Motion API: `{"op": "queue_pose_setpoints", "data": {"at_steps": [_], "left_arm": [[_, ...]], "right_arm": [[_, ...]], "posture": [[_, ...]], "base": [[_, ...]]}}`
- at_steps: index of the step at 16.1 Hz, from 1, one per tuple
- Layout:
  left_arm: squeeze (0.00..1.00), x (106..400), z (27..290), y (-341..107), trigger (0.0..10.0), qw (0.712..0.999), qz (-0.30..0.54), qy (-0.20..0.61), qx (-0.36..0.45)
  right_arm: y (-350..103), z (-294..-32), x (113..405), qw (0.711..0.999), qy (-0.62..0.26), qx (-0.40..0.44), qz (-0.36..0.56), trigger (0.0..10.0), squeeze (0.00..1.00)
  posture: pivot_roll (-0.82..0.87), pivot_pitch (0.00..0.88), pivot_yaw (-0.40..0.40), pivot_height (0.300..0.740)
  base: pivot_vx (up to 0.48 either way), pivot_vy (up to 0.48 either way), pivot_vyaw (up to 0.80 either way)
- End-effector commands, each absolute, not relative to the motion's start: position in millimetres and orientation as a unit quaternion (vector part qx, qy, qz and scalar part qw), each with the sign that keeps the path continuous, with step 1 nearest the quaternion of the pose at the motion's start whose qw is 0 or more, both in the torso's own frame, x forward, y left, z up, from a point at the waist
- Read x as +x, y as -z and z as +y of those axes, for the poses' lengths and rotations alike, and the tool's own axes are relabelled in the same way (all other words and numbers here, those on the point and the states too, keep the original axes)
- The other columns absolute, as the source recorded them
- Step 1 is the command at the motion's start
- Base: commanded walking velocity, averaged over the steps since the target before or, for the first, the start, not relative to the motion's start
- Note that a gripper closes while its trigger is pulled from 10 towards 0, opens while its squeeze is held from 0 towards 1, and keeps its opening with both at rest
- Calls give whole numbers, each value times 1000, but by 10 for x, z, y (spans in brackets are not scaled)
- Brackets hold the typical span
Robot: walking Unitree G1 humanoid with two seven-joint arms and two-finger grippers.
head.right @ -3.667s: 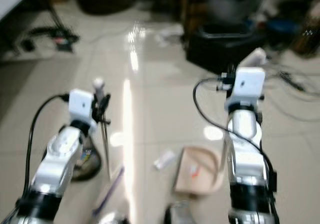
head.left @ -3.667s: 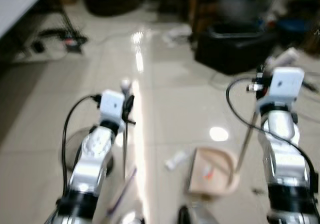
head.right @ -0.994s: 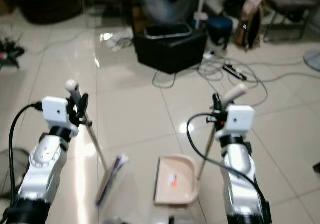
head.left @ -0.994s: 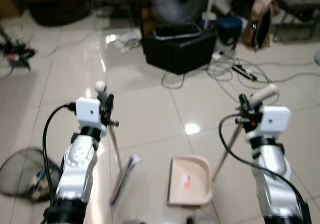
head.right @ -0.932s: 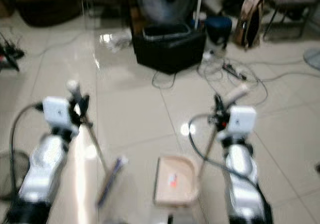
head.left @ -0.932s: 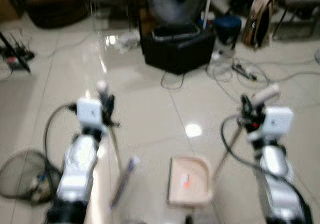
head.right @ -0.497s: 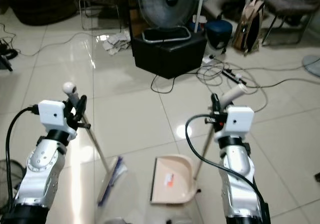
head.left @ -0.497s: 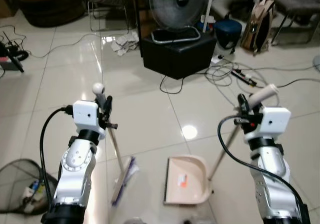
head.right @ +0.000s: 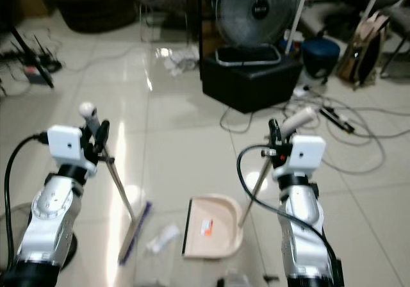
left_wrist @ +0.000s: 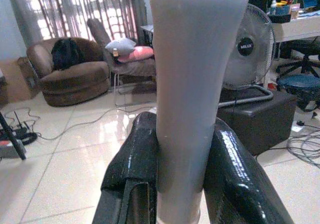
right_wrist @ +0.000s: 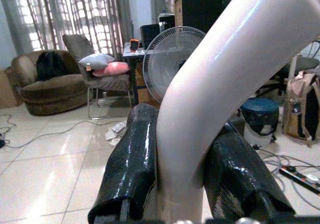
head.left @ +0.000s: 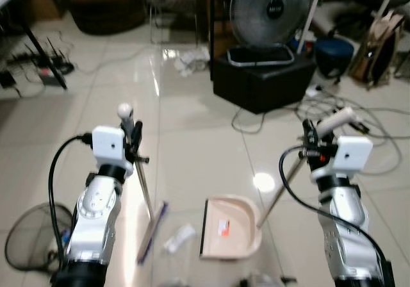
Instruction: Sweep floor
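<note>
Nearest us, the beige dustpan [head.left: 230,236] lies flat on the tiled floor [head.left: 192,146]; a crumpled white scrap [head.left: 178,237] sits just left of it, and the broom [head.left: 151,230] head rests left of that scrap. Our left hand [head.left: 134,143] is clamped on the broom's grey handle, and our right hand [head.left: 309,141] is closed around the dustpan's pale handle. Beyond the dustpan stands a black box [head.left: 264,82] with a fan [head.left: 274,11] on it, cables [head.left: 359,127] to its right

White scrap [head.left: 178,237] now between broom [head.left: 151,231] and dustpan [head.left: 229,237], camera swung left
</note>
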State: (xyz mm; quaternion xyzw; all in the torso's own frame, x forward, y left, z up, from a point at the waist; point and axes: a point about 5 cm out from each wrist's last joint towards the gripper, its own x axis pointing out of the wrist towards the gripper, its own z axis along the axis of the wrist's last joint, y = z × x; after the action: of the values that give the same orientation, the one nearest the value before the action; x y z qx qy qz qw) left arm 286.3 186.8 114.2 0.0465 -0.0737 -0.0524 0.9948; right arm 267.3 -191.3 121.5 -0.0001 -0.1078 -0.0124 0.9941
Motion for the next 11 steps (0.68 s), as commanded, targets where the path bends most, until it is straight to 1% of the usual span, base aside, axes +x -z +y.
{"op": "queue_pose_setpoints", "data": {"at_steps": [1,3,5,9,11], "left_arm": [[0,2884,1789,-1231,10000,992,-93,67,43],[0,2884,1780,-1228,10000,992,-93,69,43],[0,2896,1773,-1180,10000,993,-78,68,48],[0,2911,1780,-1126,10000,993,-72,71,63],[0,2971,1772,-1108,10000,993,-62,69,79]], "right_arm": [[-1291,-1975,2659,992,18,-15,-125,10000,0],[-1272,-1963,2659,992,12,-22,-121,10000,0],[-1263,-1967,2658,993,11,-7,-120,10000,0],[-1233,-1958,2625,993,15,-11,-118,10000,0],[-1234,-1977,2640,993,21,-6,-115,10000,0]], "posture": [[-28,91,49,740],[-28,89,49,740],[-26,93,53,740],[-25,90,55,740],[-14,106,54,740]], "base": [[409,0,0],[405,0,0],[0,0,0],[0,0,0],[0,0,0]]}}
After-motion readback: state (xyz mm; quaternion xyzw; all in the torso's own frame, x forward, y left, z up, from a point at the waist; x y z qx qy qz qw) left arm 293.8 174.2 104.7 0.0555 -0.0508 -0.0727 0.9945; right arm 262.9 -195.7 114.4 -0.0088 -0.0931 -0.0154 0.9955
